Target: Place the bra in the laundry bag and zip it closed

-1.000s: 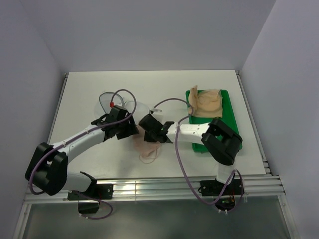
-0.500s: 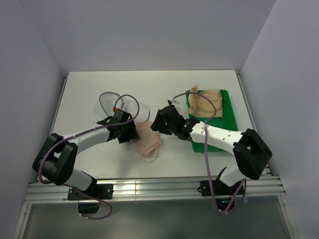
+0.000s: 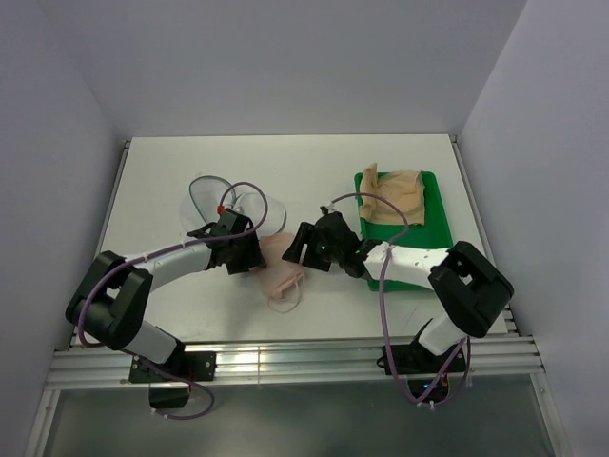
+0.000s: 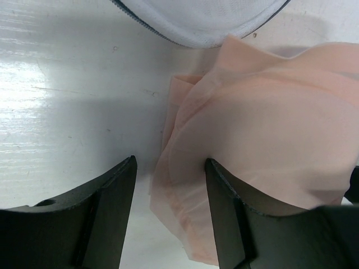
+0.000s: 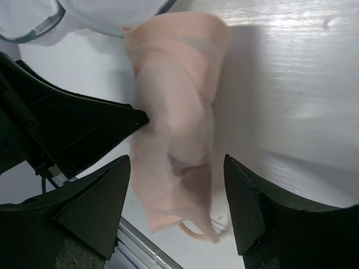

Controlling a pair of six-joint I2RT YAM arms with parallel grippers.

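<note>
Green rectangular tray [image 3: 439,205] sits on the right side of the white table [image 3: 285,162]. A crumpled tan-beige garment [image 3: 392,195] lies in the tray's far half, one corner reaching the far-left rim. Aluminium rails [image 3: 285,362] border the table's near edge.

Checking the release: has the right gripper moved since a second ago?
Yes. The right gripper has shifted a little rightward, toward the green tray, and now stands open, its fingers on either side of the bra.
</note>
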